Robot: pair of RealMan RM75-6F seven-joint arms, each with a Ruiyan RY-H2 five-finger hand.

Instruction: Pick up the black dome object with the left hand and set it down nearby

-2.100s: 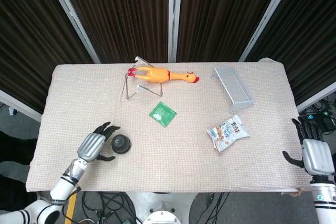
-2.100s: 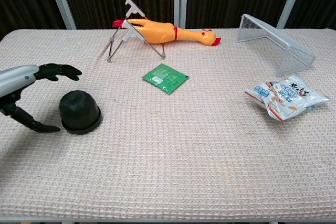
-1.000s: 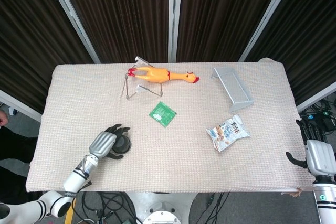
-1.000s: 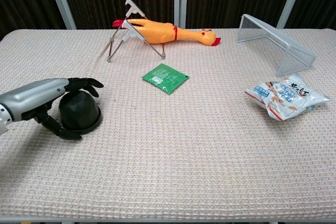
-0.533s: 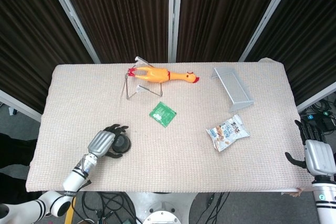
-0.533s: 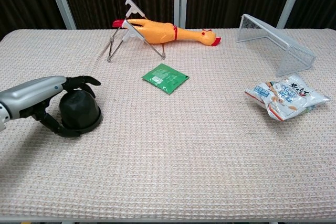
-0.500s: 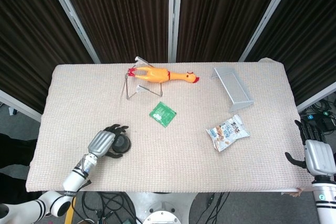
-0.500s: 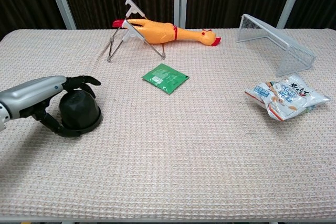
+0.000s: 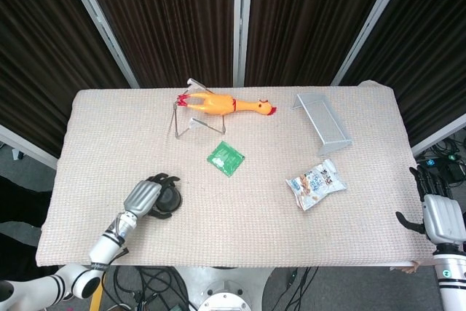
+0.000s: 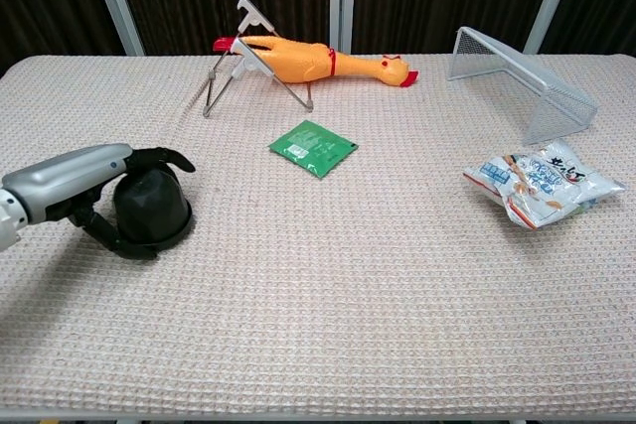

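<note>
Your dome [image 10: 151, 208] sits at the lower left of the chest view, on the tabletop [image 10: 328, 275], and in the head view it shows low and left as well, mostly hidden under the left robot hand [image 10: 91, 192].

Judge it as a light, stiff piece: it holds a clean rounded shape and does not sag where the fingers [image 10: 164, 158] meet it. The surface looks matte rather than glossy, so it should not be very slippery, but the curved top gives fingers little to bite on. Take hold low down, where the sides steepen above the flared base rim, with the thumb on the near side and the fingers over the far side. A hold on the crown alone could squirt it out.

In looks it is plain black, a smooth rounded cap widening to a slightly broader skirt at the foot, with no handle or marking that you can see.

The left robot hand is wrapped around it, dark fingers draped over the top and a thumb curled against the lower near side; it appears clamped on the dome, which is not yet lifted.

Your right robot hand [image 9: 440, 217] is at the lower right edge of the head view, off the tabletop, fingers spread, holding nothing.
</note>
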